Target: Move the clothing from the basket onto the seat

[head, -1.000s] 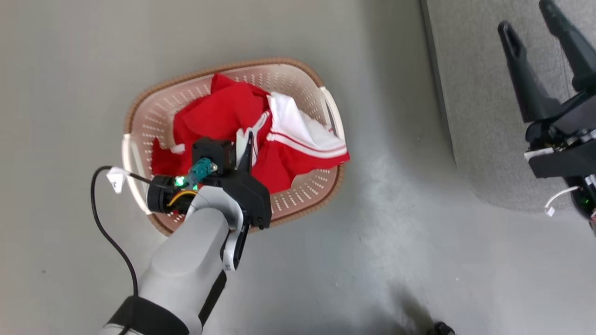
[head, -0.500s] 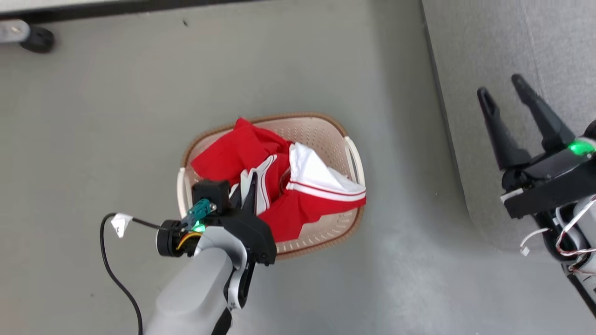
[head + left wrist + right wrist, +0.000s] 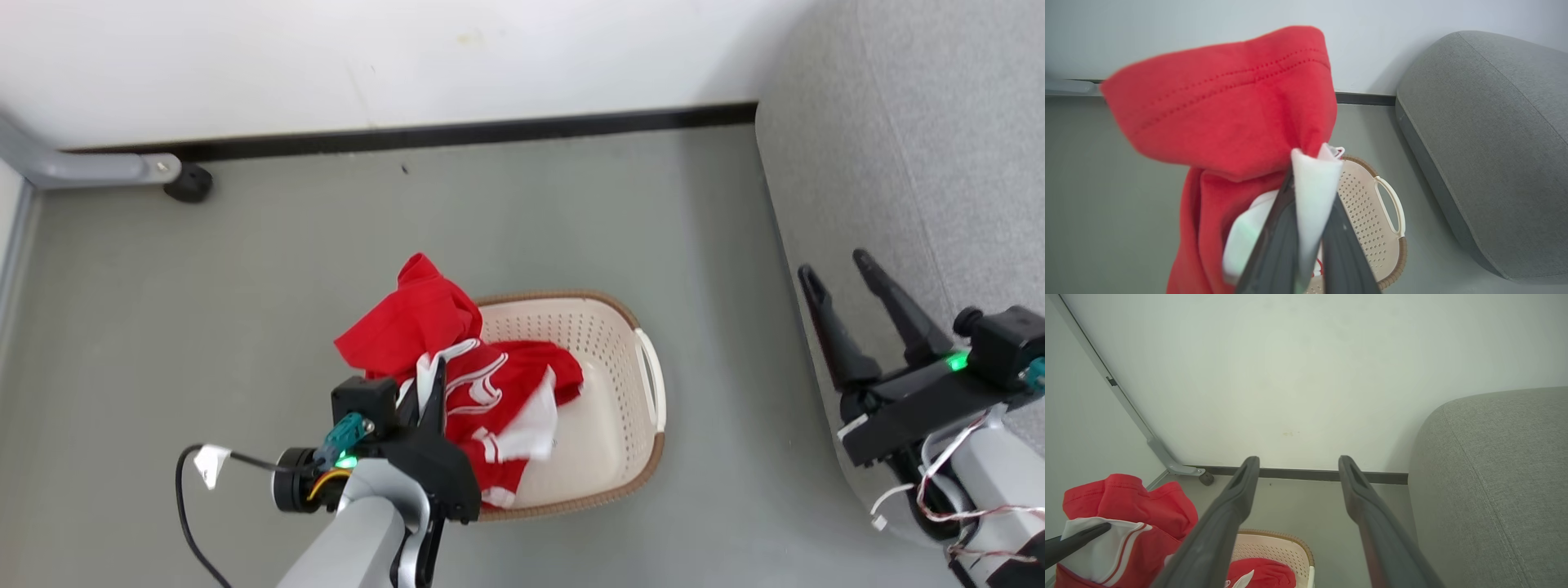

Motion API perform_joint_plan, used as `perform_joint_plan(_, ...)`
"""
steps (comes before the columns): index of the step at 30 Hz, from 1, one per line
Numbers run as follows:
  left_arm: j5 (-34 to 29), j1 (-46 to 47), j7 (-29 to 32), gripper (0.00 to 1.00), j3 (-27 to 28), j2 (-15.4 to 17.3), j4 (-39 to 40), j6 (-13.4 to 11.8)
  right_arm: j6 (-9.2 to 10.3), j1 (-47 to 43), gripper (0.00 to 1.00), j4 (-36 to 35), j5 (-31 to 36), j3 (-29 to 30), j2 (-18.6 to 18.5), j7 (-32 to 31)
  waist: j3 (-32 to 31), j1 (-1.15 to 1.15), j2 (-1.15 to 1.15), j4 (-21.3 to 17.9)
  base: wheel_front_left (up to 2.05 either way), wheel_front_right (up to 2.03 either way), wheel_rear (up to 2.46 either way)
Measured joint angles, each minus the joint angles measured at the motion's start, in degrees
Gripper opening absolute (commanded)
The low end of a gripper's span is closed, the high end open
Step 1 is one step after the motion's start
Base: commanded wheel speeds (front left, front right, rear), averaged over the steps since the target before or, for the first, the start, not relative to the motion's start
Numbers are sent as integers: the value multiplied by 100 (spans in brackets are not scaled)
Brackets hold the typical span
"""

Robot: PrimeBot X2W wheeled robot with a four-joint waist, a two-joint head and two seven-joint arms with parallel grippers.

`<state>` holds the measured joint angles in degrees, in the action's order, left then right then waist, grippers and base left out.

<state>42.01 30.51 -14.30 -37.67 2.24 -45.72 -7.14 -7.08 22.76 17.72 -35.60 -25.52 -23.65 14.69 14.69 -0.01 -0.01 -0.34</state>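
Observation:
The red clothing [image 3: 457, 367] with white striped trim hangs lifted above the cream basket [image 3: 604, 359] on the floor, its lower end still draped inside. My left gripper [image 3: 433, 384] is shut on a white-trimmed fold of it; in the left wrist view the fingers pinch white fabric [image 3: 1312, 192] under a red bunch [image 3: 1229, 110]. My right gripper [image 3: 841, 273] stands open and empty over the edge of the grey seat [image 3: 922, 147]. The right wrist view shows its gripper [image 3: 1298, 465] spread wide, with the clothing [image 3: 1122, 522] at lower left and the seat [image 3: 1494, 477] at right.
A white wall with a black baseboard [image 3: 457, 135] runs behind the basket. A grey metal leg with a black foot [image 3: 188, 184] sits on the floor at the far left. Grey floor lies between basket and seat.
The head camera has tilted up, bringing wall and baseboard into view. My left gripper has raised the clothing, pulling part of it up out of the basket. The right gripper stays open.

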Motion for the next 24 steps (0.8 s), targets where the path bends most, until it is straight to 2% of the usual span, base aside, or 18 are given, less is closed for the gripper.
perform_joint_plan(11,-684,-579,1,0,604,3,667,0,4,-389,100,176,240,8,311,0,-769,0,0,178,0,0,0)
perform_joint_plan(24,-1617,-642,0,0,991,4,2057,0,3,-541,100,319,389,138,469,0,-993,1,0,217,0,0,0)
